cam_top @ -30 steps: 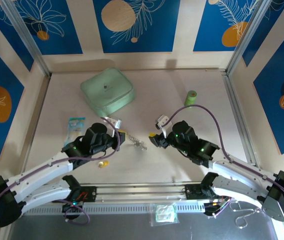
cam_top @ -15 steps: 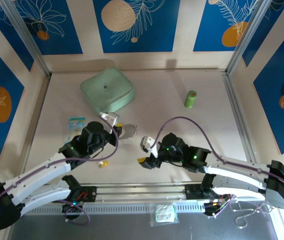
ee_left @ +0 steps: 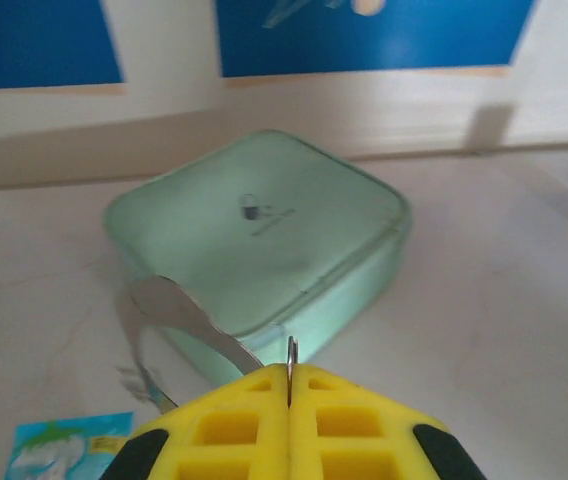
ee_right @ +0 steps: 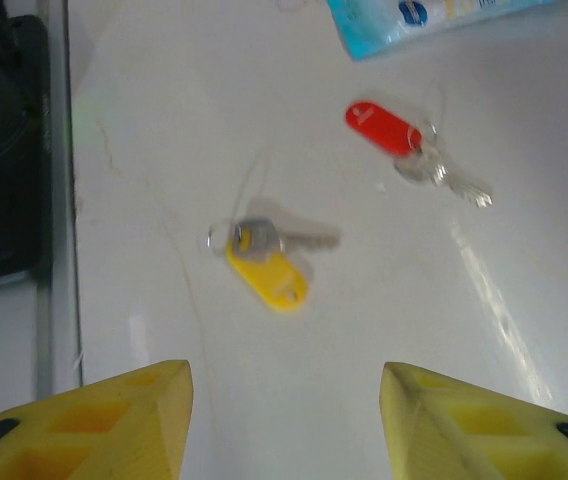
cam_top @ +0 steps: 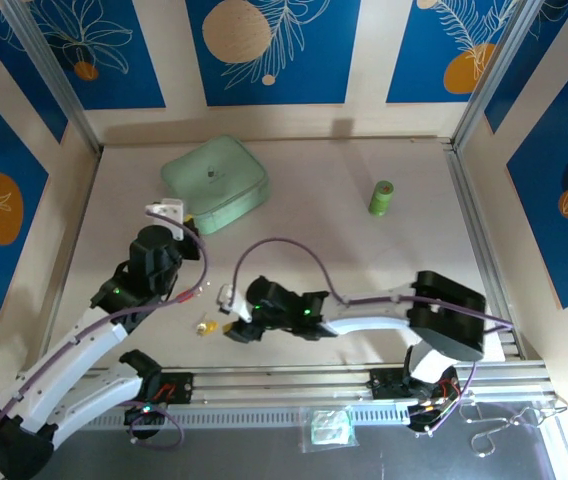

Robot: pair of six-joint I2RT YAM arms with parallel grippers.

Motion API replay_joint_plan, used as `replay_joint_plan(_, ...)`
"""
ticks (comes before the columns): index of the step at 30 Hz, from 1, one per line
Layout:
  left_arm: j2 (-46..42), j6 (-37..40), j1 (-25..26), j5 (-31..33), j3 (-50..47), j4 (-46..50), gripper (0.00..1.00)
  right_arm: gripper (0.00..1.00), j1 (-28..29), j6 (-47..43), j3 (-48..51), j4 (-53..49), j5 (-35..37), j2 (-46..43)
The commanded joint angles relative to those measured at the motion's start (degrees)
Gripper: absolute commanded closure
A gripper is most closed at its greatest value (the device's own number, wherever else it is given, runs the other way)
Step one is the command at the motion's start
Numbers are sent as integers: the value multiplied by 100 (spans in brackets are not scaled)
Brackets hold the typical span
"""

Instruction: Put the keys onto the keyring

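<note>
Swung across to the near left over the last second, my right gripper [ee_right: 289, 405] hangs just short of the yellow key [ee_right: 264, 262], jaws half open. The red key [ee_right: 389, 130] lies flat beyond it, near a blue packet [ee_right: 434, 18]. My left gripper [ee_left: 289, 385] is clamped on the keyring [ee_left: 186, 322], lifted before the green case [ee_left: 264, 240]. Flat keys could skid on the counter [ee_right: 164, 120] under my fingers. My right arm reaches low and far leftward; my left is drawn back.
</note>
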State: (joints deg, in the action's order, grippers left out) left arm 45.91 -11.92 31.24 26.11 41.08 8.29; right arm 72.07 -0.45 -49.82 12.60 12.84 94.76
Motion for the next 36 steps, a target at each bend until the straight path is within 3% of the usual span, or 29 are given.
replay_joint_plan(1,-232,-262,-370,201,-2,-27,100,47,212,-96,-411,516,486,530)
replay_joint_plan(7,-492,-296,-740,317,-184,-54,100,44,514,-524,-1055,385,659,1353)
replay_joint_plan(20,-873,-66,-865,823,-480,-421,100,43,656,-903,-2058,-507,544,2256)
replay_joint_plan(24,-959,-32,-874,835,-483,-405,100,44,686,-898,-2382,-774,822,2520)
replay_joint_plan(31,-996,-46,-874,730,-486,-399,100,56,753,-875,-2252,-905,1572,2518)
replay_joint_plan(36,-981,-65,-873,612,-515,-456,100,79,804,-606,-1878,-970,1643,2242)
